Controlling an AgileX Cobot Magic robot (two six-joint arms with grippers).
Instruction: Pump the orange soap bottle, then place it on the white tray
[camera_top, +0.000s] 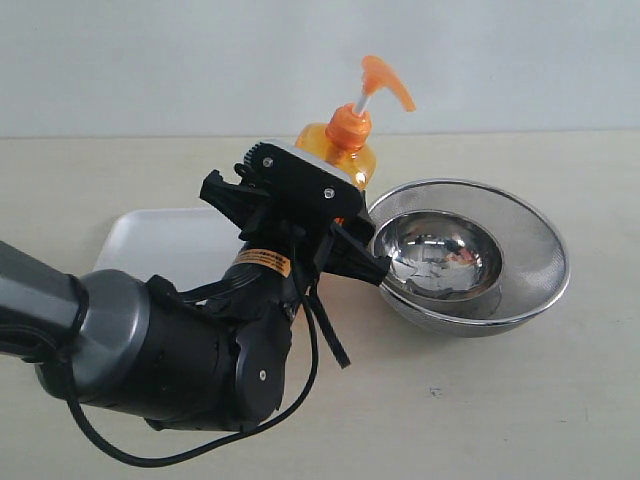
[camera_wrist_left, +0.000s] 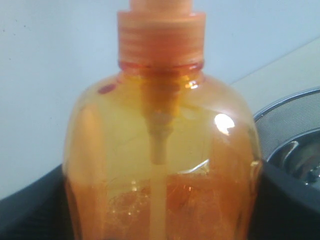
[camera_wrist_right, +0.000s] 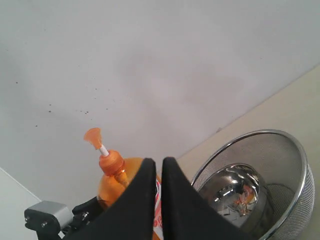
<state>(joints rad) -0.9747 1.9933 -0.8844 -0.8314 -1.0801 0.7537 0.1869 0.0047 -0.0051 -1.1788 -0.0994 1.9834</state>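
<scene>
Nearest to me is my left pincer (camera_wrist_left: 161, 220), set wide around the orange soap bottle (camera_wrist_left: 160, 150), with a black finger (camera_wrist_left: 30, 210) pressed to each flank of its lower body. I judge that a firm hold, though my own arm hides the bottle's base in the exterior view, so I cannot tell whether it stands on the table (camera_top: 500, 400) or hangs just clear. My right pincer (camera_wrist_right: 159, 165) hovers above with its tips drawn almost together and nothing between them.

The bottle sits between the white tray (camera_top: 170, 245) on my left and the mesh bowl (camera_top: 540, 250) on my right, near the bowl's rim and not on the tray. Its pump head (camera_top: 385, 80) is up, with the white stem (camera_top: 362, 105) showing. Beyond is a plain wall (camera_top: 150, 60).

What could go wrong, as I judge it:
- The plastic looks slick and rounded, so a hard press from above might drive the bottle down through my grip or tip it.
- My narrow right tips could skid off the sloped pump head.
- The spout points towards the bowls, so soap may land there.
- Swinging across to the tray, I might clip the bowl's rim.

By count there is one bottle, one tray and two steel bowls, with the polished bowl (camera_top: 440, 255) nested inside the mesh one, and I have two pincers
</scene>
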